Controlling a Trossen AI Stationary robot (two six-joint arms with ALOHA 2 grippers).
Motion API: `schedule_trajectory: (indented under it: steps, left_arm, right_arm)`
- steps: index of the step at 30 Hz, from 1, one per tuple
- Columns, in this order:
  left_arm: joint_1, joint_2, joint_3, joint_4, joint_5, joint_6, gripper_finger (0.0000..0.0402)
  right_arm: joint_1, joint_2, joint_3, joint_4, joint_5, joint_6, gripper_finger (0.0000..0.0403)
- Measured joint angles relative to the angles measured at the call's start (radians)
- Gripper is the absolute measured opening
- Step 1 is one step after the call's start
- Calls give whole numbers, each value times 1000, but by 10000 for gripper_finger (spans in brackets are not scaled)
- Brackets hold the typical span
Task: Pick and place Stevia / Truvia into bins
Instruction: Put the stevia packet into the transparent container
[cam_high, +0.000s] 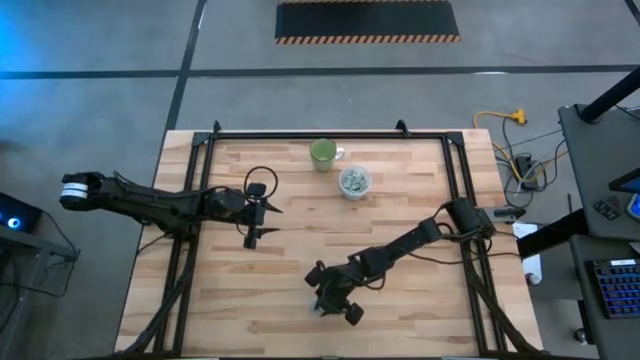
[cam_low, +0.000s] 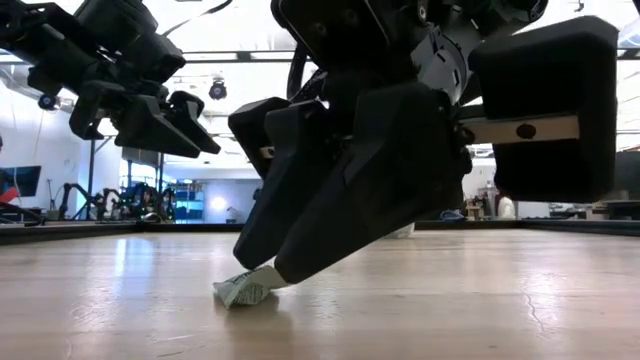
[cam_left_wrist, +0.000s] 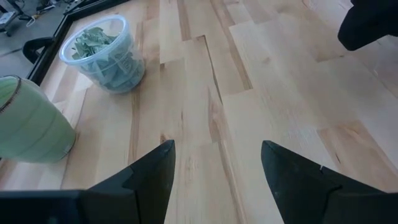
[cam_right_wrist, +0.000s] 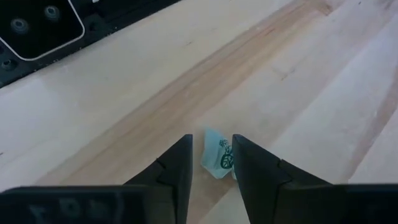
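Pale butcher-block planks made up the table (cam_high: 300, 250), framed by a black rail, with a grey workshop floor around it. Near the front edge the right pincer (cam_right_wrist: 210, 163) had its tips down on the wood, and a single green-and-white packet (cam_right_wrist: 217, 155) stood crumpled between its two fingers. The fingers were narrow but not plainly clamped; from the low view the packet (cam_low: 245, 288) poked out from under the tip, one corner lifted off the table. I could not tell whether both fingers truly had it or whether one merely pressed on its edge.

That was where I judged the trouble lay. Thin paper like that could fold or slide sideways out of the gap as the fingers came together, leaving the pincer gripping nothing. If only a corner was caught, the packet might drop during the lift or on the long carry. Tips pressed hard into the wood could also drag and tear it.

Well beyond the right pincer, towards the far rail, sat the clear cup (cam_high: 355, 181), already holding many packets, with a green mug (cam_high: 323, 153) just beside it. A careless release could land the packet on the rim or knock that light cup over.

The left pincer (cam_left_wrist: 216, 168) hung spread wide and empty above bare wood, well apart from the work.
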Motion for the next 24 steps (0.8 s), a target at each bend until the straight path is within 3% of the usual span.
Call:
schedule_trajectory:
  steps: [15,24]
  left_arm:
    - [0,0,0,0,0,0,221]
    - [0,0,0,0,0,0,221]
  right_arm:
    - [0,0,0,-20,77,5,88]
    - [0,0,0,-22,106,7,45]
